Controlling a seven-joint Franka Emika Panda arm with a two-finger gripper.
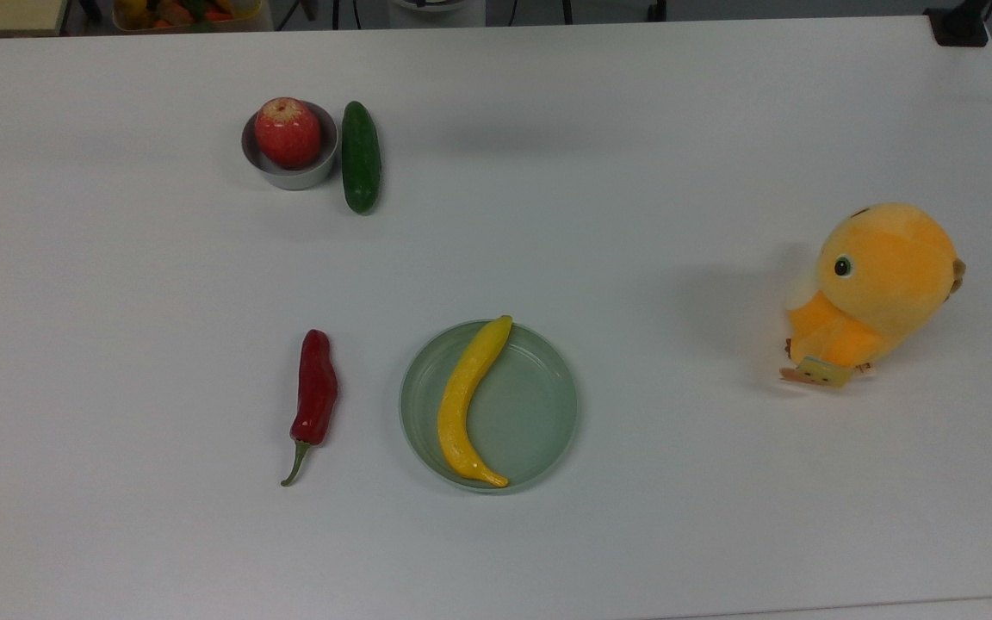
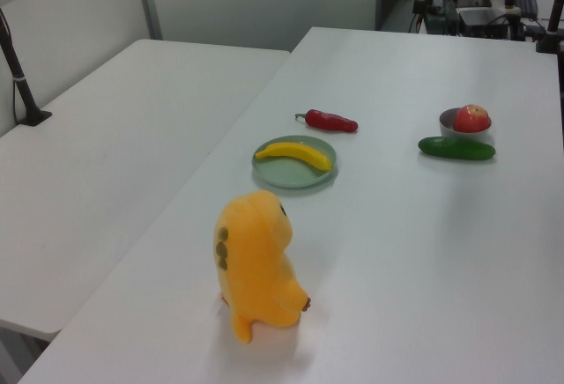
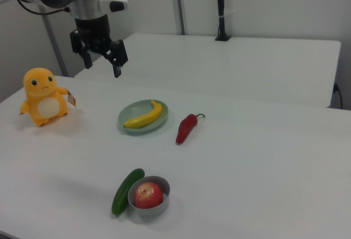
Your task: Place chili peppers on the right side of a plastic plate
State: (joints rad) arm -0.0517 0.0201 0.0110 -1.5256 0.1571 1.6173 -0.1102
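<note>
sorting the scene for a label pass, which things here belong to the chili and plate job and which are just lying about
Belongs to the job:
glossy dark-red chili pepper
round pale grey-green plastic plate
open black two-finger gripper

Just lying about:
yellow banana, on the plate
dark green cucumber
red apple in small grey bowl
orange plush toy

No legible text anywhere.

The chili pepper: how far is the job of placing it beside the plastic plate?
The chili pepper already lies on the table beside the plastic plate, apart from it: on the top view's left and the right view's right. So the placing looks done, going by the right view's side. In hand: nothing; the gripper hangs open and empty, high above the table. Left: probably nothing. A banana lies in the plate.
</note>
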